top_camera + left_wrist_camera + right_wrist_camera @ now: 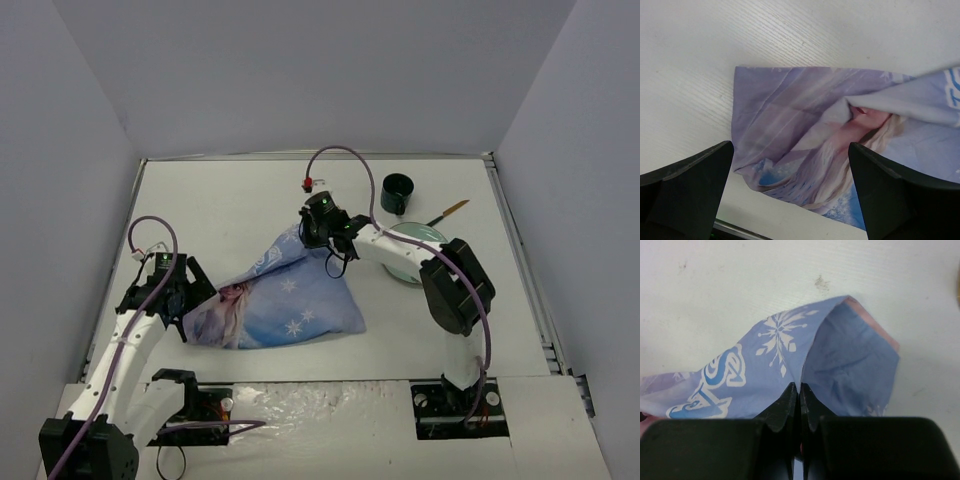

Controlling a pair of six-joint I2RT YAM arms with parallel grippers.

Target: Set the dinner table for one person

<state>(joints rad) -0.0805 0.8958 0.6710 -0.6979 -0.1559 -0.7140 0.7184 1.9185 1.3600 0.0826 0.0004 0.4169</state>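
Top view, dinner table [230, 200]: white, metal-rimmed, spanning the whole floor between the grey walls.
Top view, Elsa placemat [285, 305]: crumpled, lying left of centre on the dinner table, far corner lifted off the surface.
Top view, right gripper [318, 230]: at that lifted far corner, clamped on the cloth.
Top view, left gripper [200, 292]: low at the near-left edge of the Elsa placemat, jaws spread.
Top view, far right: dark green cup [398, 193]; wooden-handled utensil [450, 211] to its right; pale green plate [412, 238] nearer, partly under the right arm.
Left wrist view, fingers [690, 190]: wide apart, gripping nothing, either side of a corner of the Elsa placemat; cloth flat on the dinner table here, a fold hanging in from the right.
Right wrist view, fingertips [782, 407]: pinched together on a fold of blue snowflake cloth, with white tabletop beyond.
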